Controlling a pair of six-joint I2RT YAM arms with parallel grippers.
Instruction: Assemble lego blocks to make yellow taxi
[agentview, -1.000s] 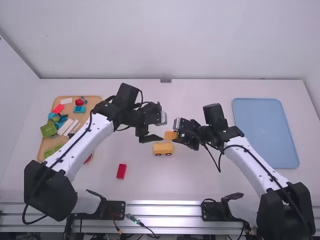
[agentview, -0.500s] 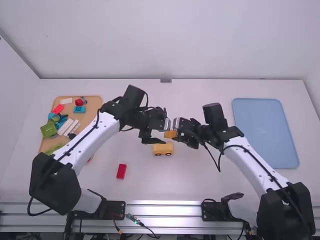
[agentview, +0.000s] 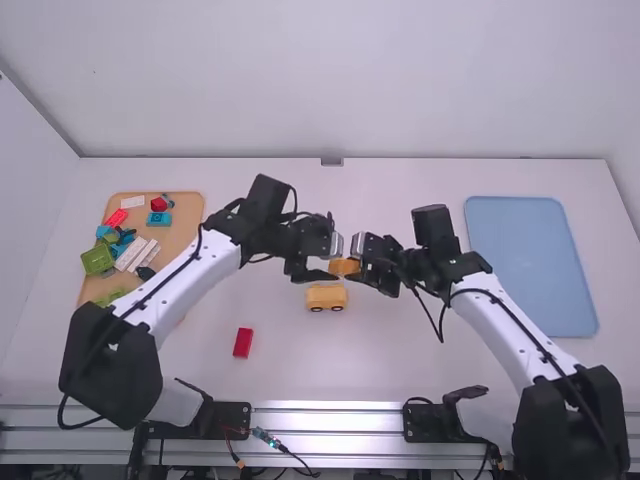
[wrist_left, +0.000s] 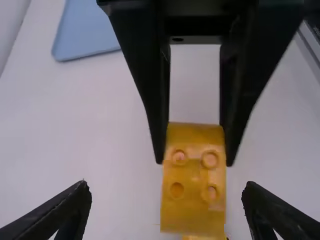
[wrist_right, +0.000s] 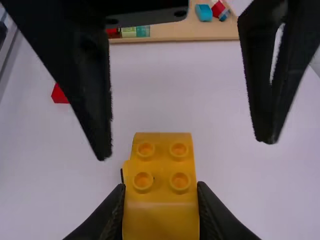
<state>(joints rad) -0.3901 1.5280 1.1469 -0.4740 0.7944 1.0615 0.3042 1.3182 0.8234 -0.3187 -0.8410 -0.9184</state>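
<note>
Our right gripper (agentview: 356, 265) pinches the studded yellow block (wrist_right: 160, 217) over the table's (agentview: 350, 375) middle; our left gripper (agentview: 327, 258) is spread wide, near but apart from it. We have the wheeled yellow block (agentview: 326, 296) standing nearer the front edge. Toward the left edge, the wooden tray (agentview: 184, 232) carries mixed-colour pieces; toward the right lies the blue tray (agentview: 530, 265). Both our arms angle inward.

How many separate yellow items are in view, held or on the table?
2: one block in the right claw, one wheeled car on the table. More may be hidden where the left arm covers the tan tray.
</note>
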